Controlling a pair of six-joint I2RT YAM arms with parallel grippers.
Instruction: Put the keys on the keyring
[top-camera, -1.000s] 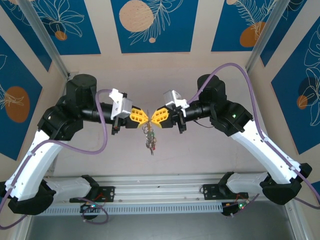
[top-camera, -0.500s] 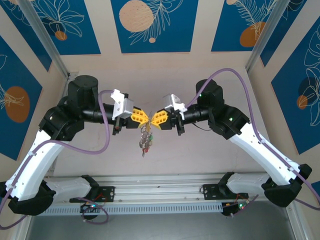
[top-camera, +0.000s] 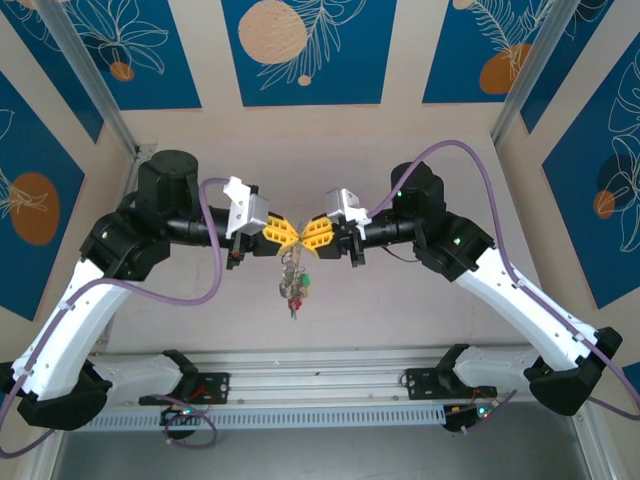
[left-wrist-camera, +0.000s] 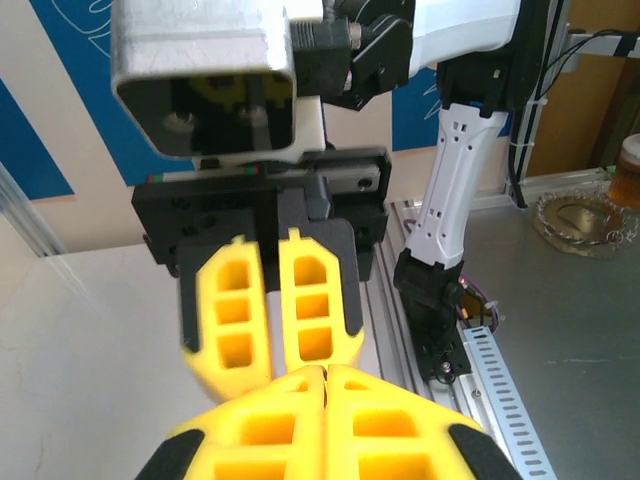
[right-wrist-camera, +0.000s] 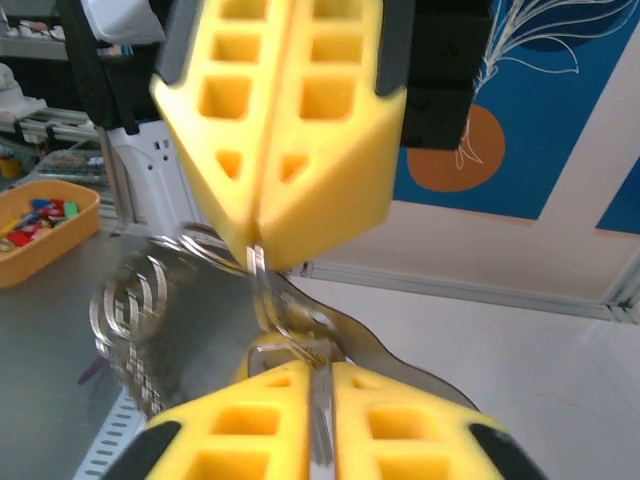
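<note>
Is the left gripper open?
No, in the left wrist view the left gripper has its fingers pressed together, with no gap between them.

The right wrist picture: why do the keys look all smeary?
Right wrist: the keys hang close to the lens and come out as smeared, doubled loops, while the yellow pads look crisp. Top external: the same keys are tiny but sharper. Left wrist: one far yellow finger has a soft, blurred edge.

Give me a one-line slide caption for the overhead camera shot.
Tip to tip above the table, the left gripper pinches a dangling bunch of keys while the right gripper opens.
</note>
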